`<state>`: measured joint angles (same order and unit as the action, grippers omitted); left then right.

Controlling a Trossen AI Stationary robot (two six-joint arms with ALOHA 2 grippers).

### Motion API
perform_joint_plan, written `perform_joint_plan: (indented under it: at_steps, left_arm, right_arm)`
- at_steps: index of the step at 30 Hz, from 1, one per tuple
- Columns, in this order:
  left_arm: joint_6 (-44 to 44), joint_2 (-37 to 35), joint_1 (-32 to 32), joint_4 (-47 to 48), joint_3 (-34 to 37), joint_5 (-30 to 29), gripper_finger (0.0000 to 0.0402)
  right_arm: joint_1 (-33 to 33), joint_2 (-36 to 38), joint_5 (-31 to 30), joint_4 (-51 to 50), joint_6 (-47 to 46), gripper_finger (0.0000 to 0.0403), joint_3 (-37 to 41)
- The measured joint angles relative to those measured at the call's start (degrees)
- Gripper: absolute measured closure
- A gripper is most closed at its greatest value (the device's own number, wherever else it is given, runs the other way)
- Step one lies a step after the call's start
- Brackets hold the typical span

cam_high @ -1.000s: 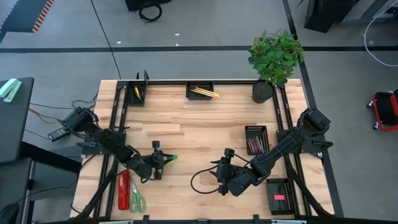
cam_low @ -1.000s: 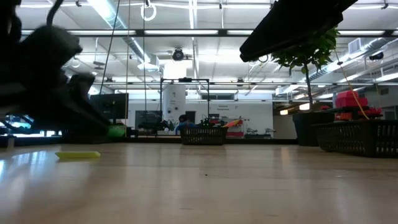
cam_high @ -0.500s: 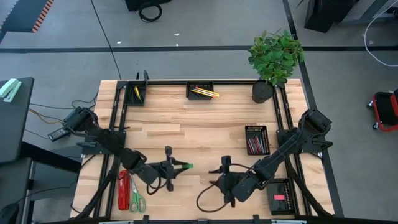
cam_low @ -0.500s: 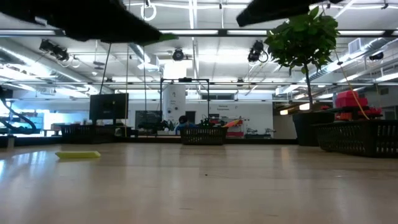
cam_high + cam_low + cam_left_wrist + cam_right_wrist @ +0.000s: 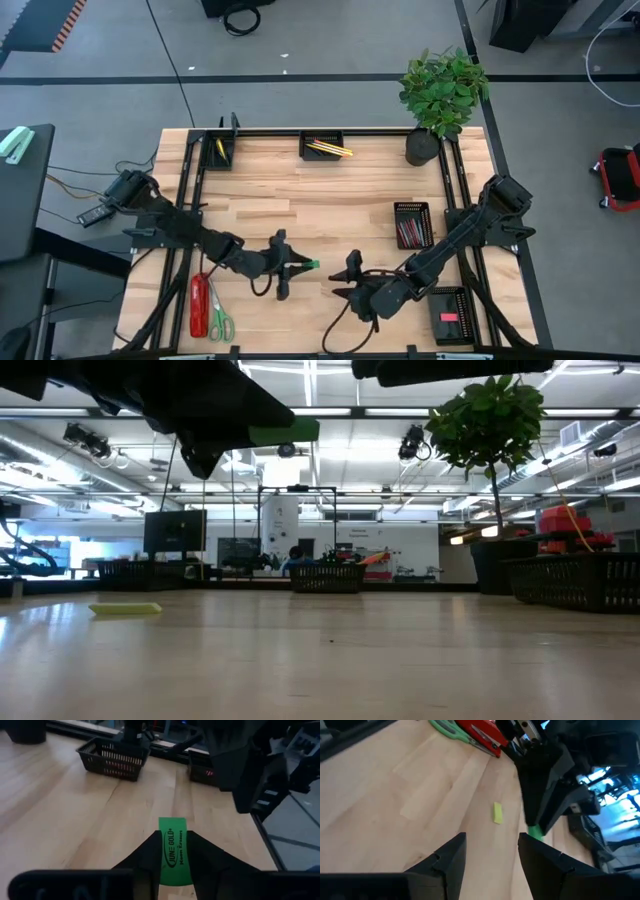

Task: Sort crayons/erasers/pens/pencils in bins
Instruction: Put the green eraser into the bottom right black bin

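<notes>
My left gripper (image 5: pixel 298 265) hangs above the table's near middle, shut on a green eraser (image 5: pixel 312 265); in the low view the eraser (image 5: pixel 285 432) rides high over the tabletop. Just to its right, my right gripper (image 5: pixel 346 278) stands open with nothing between its fingers, facing the left gripper. A yellow eraser (image 5: pixel 497 813) lies flat on the wood under the left arm. The mesh bins stand at the far left (image 5: pixel 219 152), far middle (image 5: pixel 325 146), right (image 5: pixel 412 224) and near right (image 5: pixel 450 315). My left gripper pinches the green eraser's two long sides (image 5: pixel 172 865) between its two fingers. The fingers come almost level from the table's left and lie along it. The eraser's printed free end (image 5: pixel 172 827) sticks out past the fingertips, and the eraser is lifted clear of the table.
A red stapler (image 5: pixel 199 305) and green-handled scissors (image 5: pixel 219 322) lie at the near left. A potted plant (image 5: pixel 440 95) stands at the far right corner. Bare wood spreads across the table's middle (image 5: pixel 320 200).
My left gripper has carried the green eraser up from near the tabletop and toward the table's right edge, rolling its wrist on the way; the eraser now hangs clear and close to the right gripper. My right gripper has rolled about its own line while staying in place.
</notes>
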<state>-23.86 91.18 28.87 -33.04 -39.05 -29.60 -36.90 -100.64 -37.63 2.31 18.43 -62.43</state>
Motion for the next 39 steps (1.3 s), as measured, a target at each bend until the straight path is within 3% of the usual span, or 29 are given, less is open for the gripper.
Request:
perform_joint_plan:
  at_steps: [8,23,39]
  left_arm:
    - [-2.27,-0.04,-1.13,-1.58,0.02,3.56,0.0314]
    - [-0.99,-0.04,-1.13,-4.76,0.02,3.62,0.0314]
    - [-0.94,-0.04,-1.13,-4.79,0.02,3.58,0.0315]
  right_arm:
    - [4.23,0.00,0.29,0.96,0.21,0.0218,0.00]
    - [9.13,0.00,8.32,2.76,2.58,0.0221,0.00]
    - [9.52,0.00,9.63,5.71,4.34,0.0297,0.00]
